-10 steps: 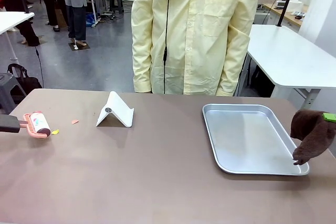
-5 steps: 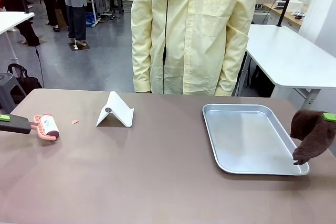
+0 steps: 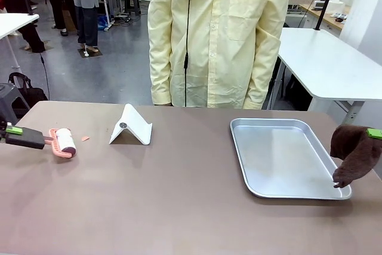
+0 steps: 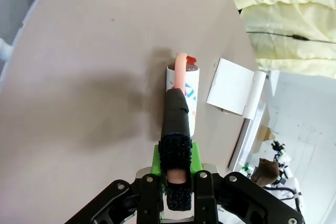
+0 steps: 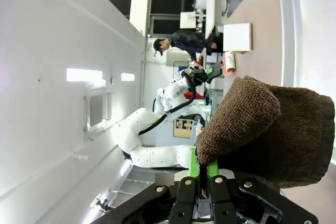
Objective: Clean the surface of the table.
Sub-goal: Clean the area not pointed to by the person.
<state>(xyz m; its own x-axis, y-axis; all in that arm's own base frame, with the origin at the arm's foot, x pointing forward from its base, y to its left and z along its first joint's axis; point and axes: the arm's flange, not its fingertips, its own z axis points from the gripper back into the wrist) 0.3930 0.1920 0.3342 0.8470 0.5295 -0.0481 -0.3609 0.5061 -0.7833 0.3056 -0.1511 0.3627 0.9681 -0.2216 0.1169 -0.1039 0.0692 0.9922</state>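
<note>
Rolling the pink-framed white lint roller (image 3: 62, 142) rightward over the matte grey-brown table (image 3: 179, 207), my left gripper (image 3: 14, 131) stays clamped on its black handle (image 3: 27, 140). One small orange scrap (image 3: 85, 138) lies just ahead, so cleaning is unfinished. My right gripper (image 3: 374, 133) grips a brown terry cloth (image 3: 355, 154) over the corner of the silver metal tray (image 3: 280, 125).

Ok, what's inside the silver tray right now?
Nothing visible: the tray shows bare metal. The brown cloth, held by the right gripper, hangs over its near right corner, so that spot is hidden.
</note>
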